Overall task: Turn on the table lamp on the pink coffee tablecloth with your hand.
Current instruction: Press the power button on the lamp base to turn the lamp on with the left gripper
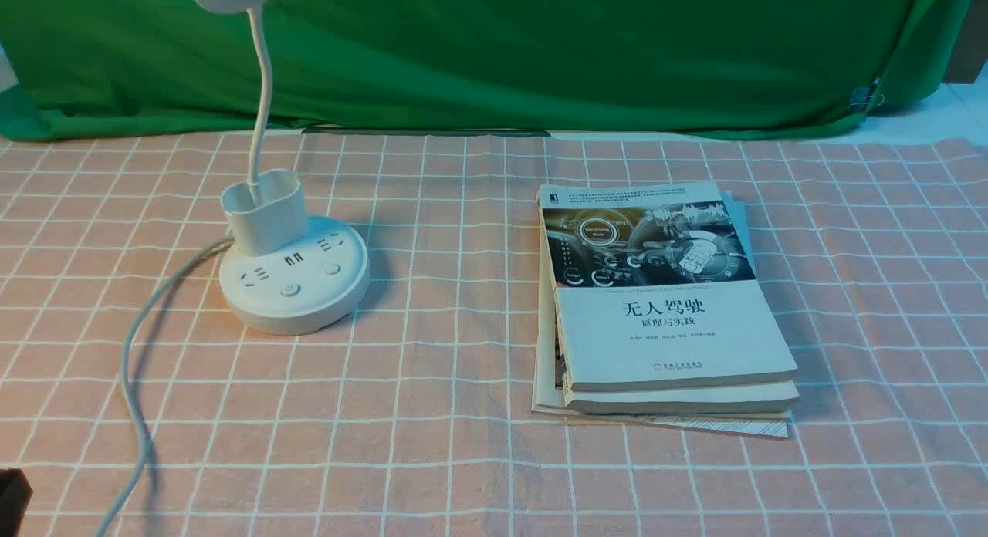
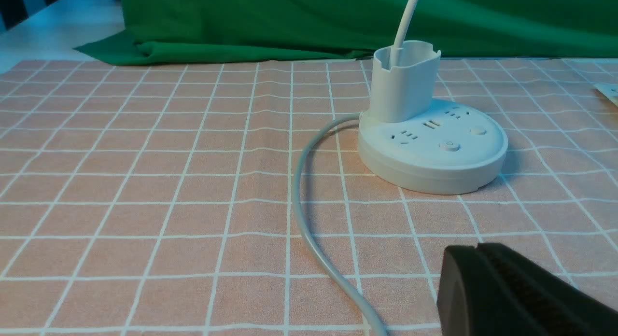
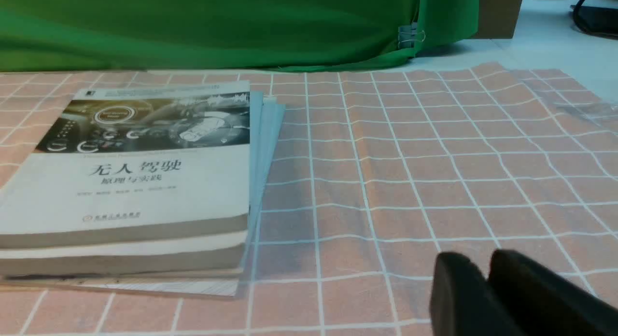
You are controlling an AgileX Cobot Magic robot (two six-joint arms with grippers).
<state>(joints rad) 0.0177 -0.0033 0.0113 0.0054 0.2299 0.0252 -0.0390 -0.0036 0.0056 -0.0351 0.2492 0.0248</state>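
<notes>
The table lamp stood on the left part of the pink coffee tablecloth, its cord trailing toward the near edge and a stack of books well to its right; no glow showed and its power button was untouched, so the task was judged not begun. The left gripper, fingers pressed together, sat short of the base; the right gripper, fingers partly open, sat apart from the books.

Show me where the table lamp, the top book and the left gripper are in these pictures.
table lamp (image 1: 266, 213), front view, on the oval cup above its base.
top book (image 1: 671, 321), front view, on the white lower half of its cover.
left gripper (image 2: 475, 251), left wrist view, at the seam between its black fingertips.
</notes>
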